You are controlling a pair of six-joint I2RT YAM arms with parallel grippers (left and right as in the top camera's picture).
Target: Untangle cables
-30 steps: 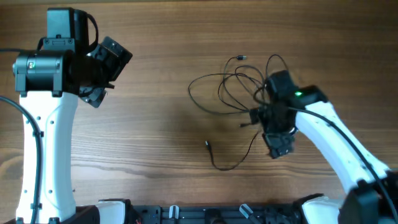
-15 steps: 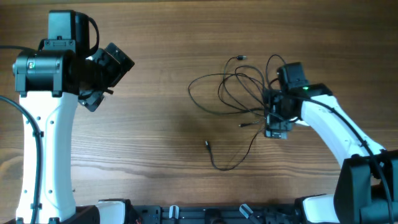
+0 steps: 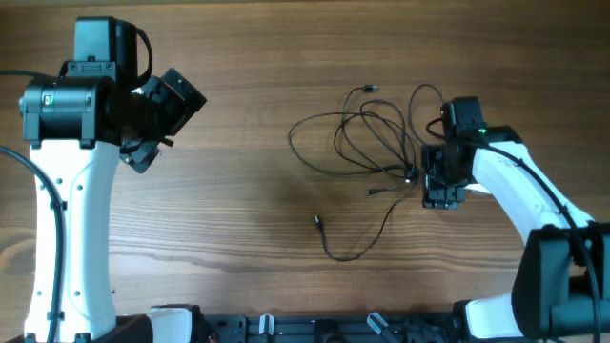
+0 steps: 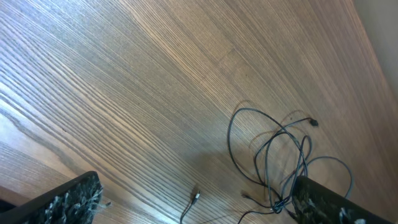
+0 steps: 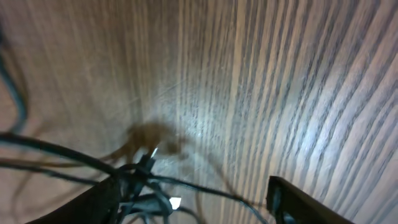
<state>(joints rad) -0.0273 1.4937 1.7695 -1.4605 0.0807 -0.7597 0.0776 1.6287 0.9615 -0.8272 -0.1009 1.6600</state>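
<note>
The cables (image 3: 362, 138) are thin dark cords lying in tangled loops right of the table's middle. One tail ends in a plug (image 3: 318, 221) and another plug (image 3: 370, 89) lies at the far side. Their knot (image 3: 412, 174) sits beside my right gripper (image 3: 443, 188). In the right wrist view the knot (image 5: 140, 180) with a silvery tip lies between the parted fingers, close to the left finger (image 5: 93, 202); my right gripper (image 5: 193, 208) is open around it. My left gripper (image 3: 152, 114) hangs open, far left of the cables (image 4: 280, 155). Its wrist view shows my left gripper (image 4: 196, 208) holding nothing.
Bare wooden tabletop (image 3: 238, 191) lies between the two arms. The left arm's white column (image 3: 67, 229) stands at the left edge. A dark rail (image 3: 315, 329) runs along the near edge.
My right gripper has swung away from the near side and to the right, onto the knot's right side, and its fingers have drawn a little closer. The left arm has barely moved.
</note>
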